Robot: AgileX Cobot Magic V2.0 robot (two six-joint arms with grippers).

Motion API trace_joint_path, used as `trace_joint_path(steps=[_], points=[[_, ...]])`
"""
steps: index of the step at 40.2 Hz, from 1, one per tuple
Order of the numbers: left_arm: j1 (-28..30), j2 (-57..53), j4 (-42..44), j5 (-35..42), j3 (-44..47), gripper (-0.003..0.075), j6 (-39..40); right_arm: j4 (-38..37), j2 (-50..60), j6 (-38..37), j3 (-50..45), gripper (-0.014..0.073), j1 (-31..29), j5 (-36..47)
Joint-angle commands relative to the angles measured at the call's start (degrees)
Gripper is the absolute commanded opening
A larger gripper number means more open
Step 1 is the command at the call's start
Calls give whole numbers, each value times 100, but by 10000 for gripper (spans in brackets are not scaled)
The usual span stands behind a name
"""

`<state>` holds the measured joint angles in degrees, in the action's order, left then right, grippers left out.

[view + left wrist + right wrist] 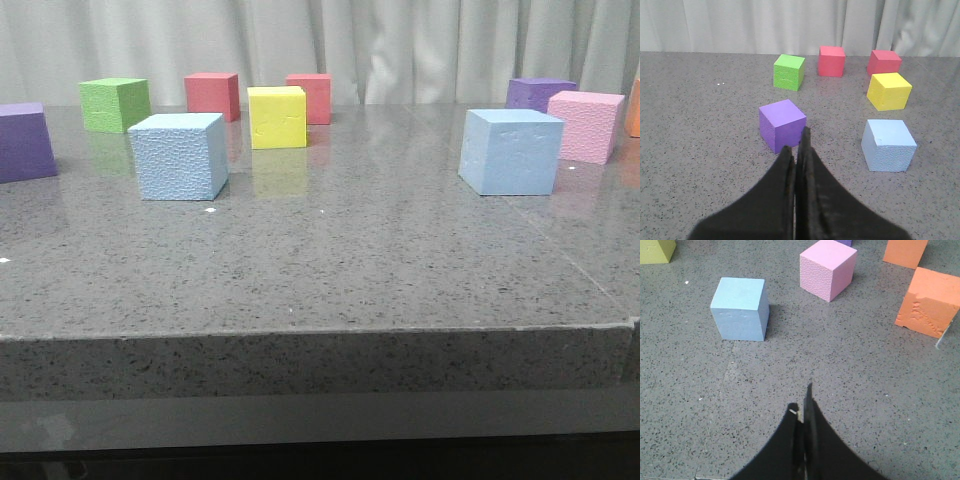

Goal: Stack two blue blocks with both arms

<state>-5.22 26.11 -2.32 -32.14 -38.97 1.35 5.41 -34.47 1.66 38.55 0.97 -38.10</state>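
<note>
Two sky-blue blocks stand apart on the grey table. One blue block (180, 155) is at the left, also in the left wrist view (888, 145). The other blue block (511, 150) is at the right, also in the right wrist view (739, 308). Neither gripper shows in the front view. My left gripper (796, 145) is shut and empty, held back from the blocks, with a purple cube just beyond its tips. My right gripper (802, 405) is shut and empty, well short of the right blue block.
A purple cube (781, 124), green cube (789, 71), two red cubes (832, 61) and a yellow cube (888, 90) stand around the left blue block. A pink cube (827, 268) and two orange cubes (928, 302) stand by the right one. The table's front edge (320, 335) is near.
</note>
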Motion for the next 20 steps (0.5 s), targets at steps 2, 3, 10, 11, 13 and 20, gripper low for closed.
trace_joint_path(steps=[2,3,10,11,13,20], points=[[-44,68,-47,425,-176,-19,7,11,-44,9,173,-66,4,463],[-44,68,-47,425,-176,-19,7,11,-44,9,173,-66,4,452],[-44,68,-59,437,-176,-18,7,11,-44,9,173,-64,4,567],[-44,68,-59,437,-176,-17,7,11,-44,9,173,-57,4,578],[-44,68,-59,437,-176,1,7,11,-44,9,173,6,4,583],[-44,68,336,437,-176,406,7,-52,-44,9,173,432,4,589]])
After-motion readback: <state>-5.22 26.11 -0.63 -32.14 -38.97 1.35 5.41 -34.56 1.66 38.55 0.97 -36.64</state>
